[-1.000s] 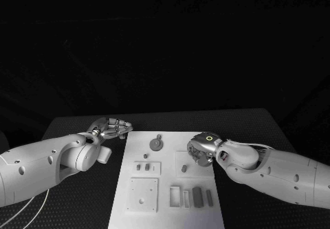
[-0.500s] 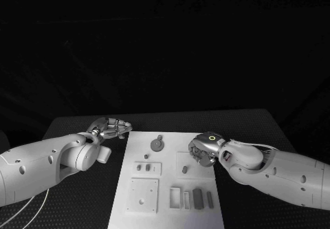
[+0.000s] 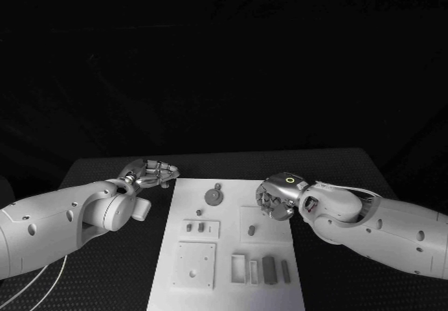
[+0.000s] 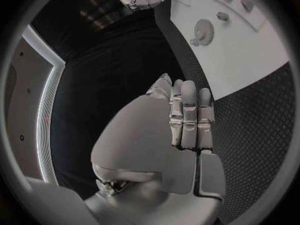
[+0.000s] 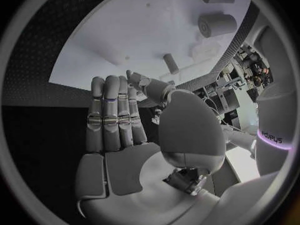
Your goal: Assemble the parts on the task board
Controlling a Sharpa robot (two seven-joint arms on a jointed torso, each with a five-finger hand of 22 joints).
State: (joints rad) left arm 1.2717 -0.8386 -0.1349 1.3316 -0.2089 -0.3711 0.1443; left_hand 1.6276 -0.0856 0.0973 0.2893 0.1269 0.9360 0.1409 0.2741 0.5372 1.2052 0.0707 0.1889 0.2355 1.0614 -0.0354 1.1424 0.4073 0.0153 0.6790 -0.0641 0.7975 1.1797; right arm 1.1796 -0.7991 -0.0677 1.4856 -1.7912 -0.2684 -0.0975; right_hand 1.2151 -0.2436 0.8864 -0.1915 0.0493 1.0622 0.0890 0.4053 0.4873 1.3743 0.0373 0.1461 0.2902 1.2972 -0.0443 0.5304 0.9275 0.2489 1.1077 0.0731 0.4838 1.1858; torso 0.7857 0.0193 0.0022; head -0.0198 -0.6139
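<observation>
The white task board (image 3: 228,249) lies in the middle of the black table. On it are a grey gear (image 3: 213,196), a small peg (image 3: 198,212), an oval part (image 3: 251,229), two small pieces on a raised plate (image 3: 194,227) and dark bars beside empty trays. My right hand (image 3: 278,196) hovers over the board's right edge beside a raised square. Its fingers (image 5: 115,112) are curled in. My left hand (image 3: 149,173) stays off the board's far left corner, and its fingers (image 4: 187,115) are straight and empty. The gear (image 4: 203,32) lies beyond them.
A square plate with holes (image 3: 194,264) sits at the board's near left. Black textured table (image 3: 103,272) surrounds the board on both sides. Both forearms reach in low from the sides.
My right hand has drifted slightly toward the far side of the board and lifted a little. The left hand has not moved, and the parts lie as before.
</observation>
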